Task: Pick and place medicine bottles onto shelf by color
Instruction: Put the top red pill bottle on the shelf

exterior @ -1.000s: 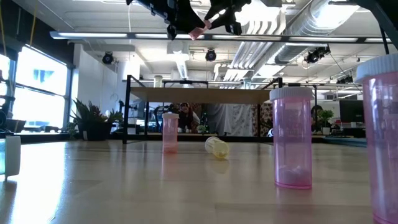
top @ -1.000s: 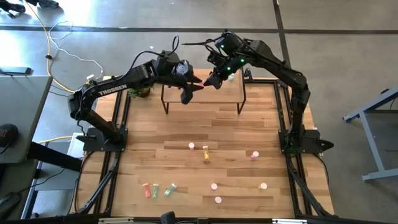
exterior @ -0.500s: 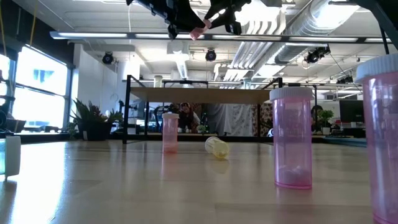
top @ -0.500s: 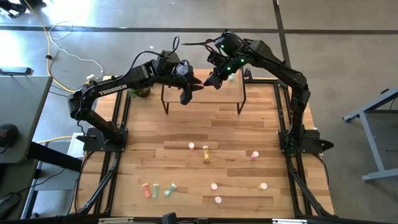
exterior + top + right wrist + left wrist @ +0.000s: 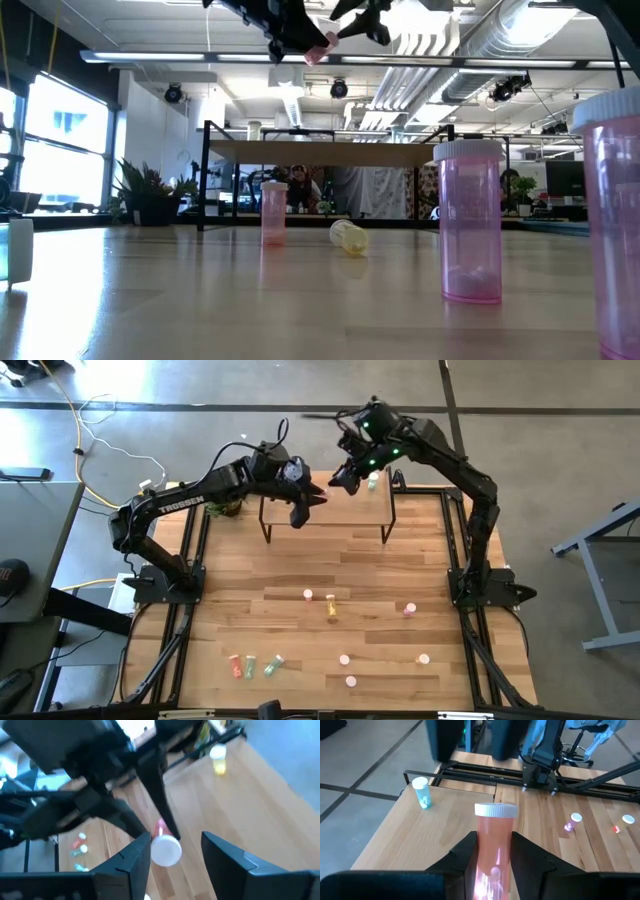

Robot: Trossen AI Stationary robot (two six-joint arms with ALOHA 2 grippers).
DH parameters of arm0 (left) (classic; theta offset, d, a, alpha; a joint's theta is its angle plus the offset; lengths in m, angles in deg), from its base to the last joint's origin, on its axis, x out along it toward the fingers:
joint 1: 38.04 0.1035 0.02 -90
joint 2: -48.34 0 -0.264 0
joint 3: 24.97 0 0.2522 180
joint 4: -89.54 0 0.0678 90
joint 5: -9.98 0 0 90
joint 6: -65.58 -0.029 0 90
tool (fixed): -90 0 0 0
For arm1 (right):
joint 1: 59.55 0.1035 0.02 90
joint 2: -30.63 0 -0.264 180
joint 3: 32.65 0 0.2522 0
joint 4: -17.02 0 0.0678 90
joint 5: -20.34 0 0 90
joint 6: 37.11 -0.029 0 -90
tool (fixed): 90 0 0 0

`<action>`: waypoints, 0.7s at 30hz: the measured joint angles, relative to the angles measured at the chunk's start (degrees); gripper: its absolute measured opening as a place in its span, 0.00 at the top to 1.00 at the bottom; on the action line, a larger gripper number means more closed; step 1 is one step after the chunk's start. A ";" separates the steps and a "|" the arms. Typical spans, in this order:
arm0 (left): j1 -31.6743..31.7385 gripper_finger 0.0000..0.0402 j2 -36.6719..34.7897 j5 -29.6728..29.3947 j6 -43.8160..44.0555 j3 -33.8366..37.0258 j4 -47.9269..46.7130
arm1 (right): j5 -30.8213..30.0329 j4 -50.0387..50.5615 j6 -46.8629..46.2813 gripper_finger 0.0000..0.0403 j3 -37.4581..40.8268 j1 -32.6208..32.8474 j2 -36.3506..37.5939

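A pink medicine bottle (image 5: pixel 494 851) with a white cap (image 5: pixel 495 810) hangs in the air over the shelf (image 5: pixel 345 515), and my left gripper (image 5: pixel 312 496) is shut on it. My right gripper (image 5: pixel 341 478) stands open just beyond the cap (image 5: pixel 166 850), one finger on either side of it, apart from it. A pale green bottle (image 5: pixel 372 482) stands upright on the shelf's far right part. Several pink, yellow, red and green bottles lie or stand on the table's near half, among them a pink bottle (image 5: pixel 308 596) and a yellow bottle (image 5: pixel 331 604). My left gripper pinches the pink bottle's body (image 5: pixel 494 870) between its two fingers, at the end away from the cap. The fingers come from the table's left, slanting down, and lie along the bottle. The bottle is lifted clear above the shelf, its cap pointing toward my right gripper.
A potted plant (image 5: pixel 225 508) sits beside the shelf's left end. Red and green bottles (image 5: pixel 252 664) lie at the near left, pink ones (image 5: pixel 351 681) at the near middle. Two pink bottles (image 5: pixel 470 222) stand close before the low camera. Bare boards lie between shelf and bottles.
My right gripper has let go of the pink bottle's cap end and has drawn up and back toward the table's far right, tipping a little. The bottle stays where it was, in my left gripper above the shelf.
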 joint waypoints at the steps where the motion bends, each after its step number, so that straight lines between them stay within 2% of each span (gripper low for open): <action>1: 0.00 0.77 0.00 -0.37 0.23 0.00 0.03 | 0.10 -0.94 0.05 0.58 0.48 -0.46 0.70; 9: -0.95 0.78 0.00 -8.60 4.92 0.02 0.42 | -0.12 -0.86 1.00 0.58 0.53 -3.53 2.78; 16: -4.52 0.78 0.00 -16.73 6.99 0.02 0.87 | -0.10 -0.52 3.26 0.58 0.53 -5.58 3.29; 21: -6.91 0.78 0.00 -20.48 8.85 0.04 3.20 | -0.07 1.10 4.69 0.58 0.53 -6.65 3.31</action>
